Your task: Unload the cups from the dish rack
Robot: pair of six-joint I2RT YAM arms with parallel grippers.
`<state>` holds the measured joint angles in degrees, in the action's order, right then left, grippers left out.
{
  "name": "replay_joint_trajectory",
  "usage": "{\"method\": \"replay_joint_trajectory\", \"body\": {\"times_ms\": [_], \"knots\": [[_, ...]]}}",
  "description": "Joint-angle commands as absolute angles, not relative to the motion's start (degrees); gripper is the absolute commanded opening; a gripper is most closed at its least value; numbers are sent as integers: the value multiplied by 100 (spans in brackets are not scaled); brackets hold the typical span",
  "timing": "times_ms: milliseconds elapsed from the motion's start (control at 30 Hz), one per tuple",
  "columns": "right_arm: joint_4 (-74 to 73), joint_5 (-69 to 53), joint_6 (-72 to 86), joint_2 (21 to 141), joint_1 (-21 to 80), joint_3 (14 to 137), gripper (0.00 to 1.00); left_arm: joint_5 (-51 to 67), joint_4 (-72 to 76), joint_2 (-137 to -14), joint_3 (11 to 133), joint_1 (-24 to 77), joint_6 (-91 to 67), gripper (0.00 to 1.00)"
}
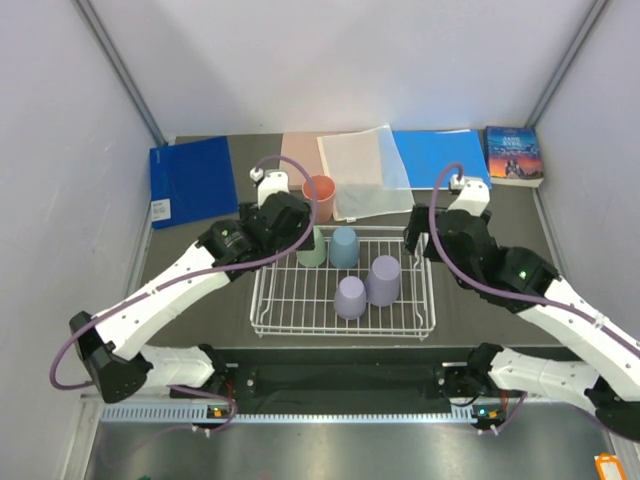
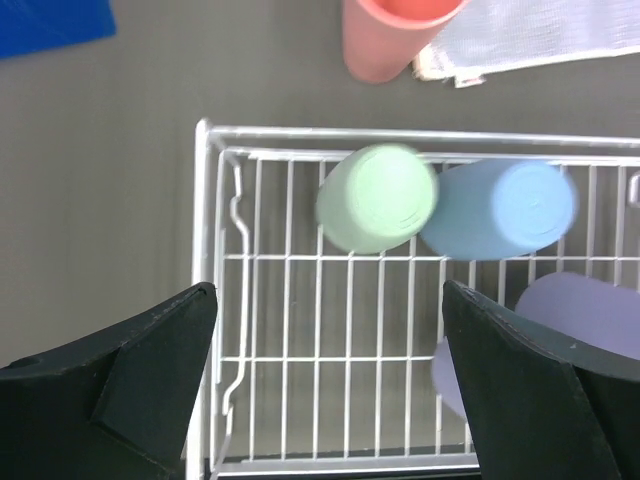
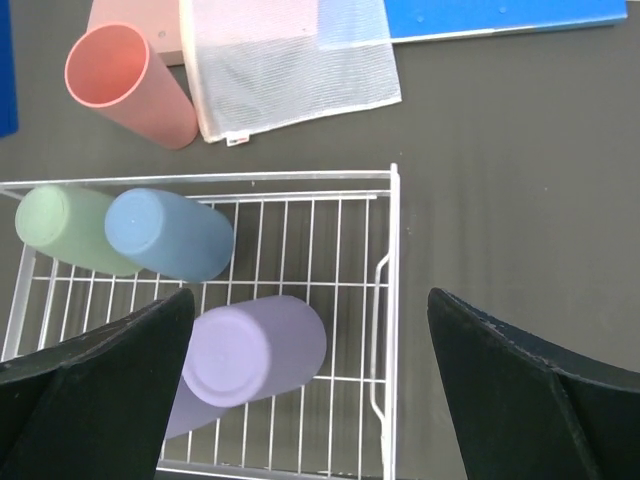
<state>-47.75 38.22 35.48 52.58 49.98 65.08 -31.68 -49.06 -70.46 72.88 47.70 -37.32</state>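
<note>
The cups are small tapered plastic tumblers, and four of them stand base-up in the white wire-grid dish rack [image 1: 295, 305] on the dark grey counter [image 1: 570, 225]. The left jaws are spread wide above the rack's left end and hold nothing. The pale green cup [image 2: 377, 197] is just ahead of their gap. The light blue cup [image 2: 500, 208] touches it on the side of the right finger. One lavender cup [image 2: 585, 310] is just beside that finger.

The right jaws are also wide open and empty, over the rack's right part. A lavender cup [image 3: 255, 345] is close to their inner finger, and the second lavender cup [image 1: 350, 297] is partly hidden behind that finger. The salmon pink cup [image 1: 320, 195] stands mouth-up on the counter, ahead of both jaws and just past the rack's far rim.

Farther out lie a translucent white mesh bag [image 1: 360, 170], a flat blue folder [image 1: 190, 185] to the left, another blue folder [image 1: 440, 155] under the bag's right edge, and a paperback book [image 1: 514, 153].
</note>
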Motion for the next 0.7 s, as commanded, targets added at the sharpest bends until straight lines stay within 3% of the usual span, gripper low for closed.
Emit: {"method": "replay_joint_trajectory", "body": {"times_ms": [0,300,667], "knots": [[-4342,3612,3305,5669,4983,6803,100,-3269,-4685,-7610,8076,5079,-3542,99],[-4227,3665,3085,5581,4983,6829,100,-3402,-4500,-9228,9324,5476,-3279,99],[-4289,3823,3015,5265,4975,6926,100,-3270,-4096,-9869,9141,5441,-3226,99]]}}
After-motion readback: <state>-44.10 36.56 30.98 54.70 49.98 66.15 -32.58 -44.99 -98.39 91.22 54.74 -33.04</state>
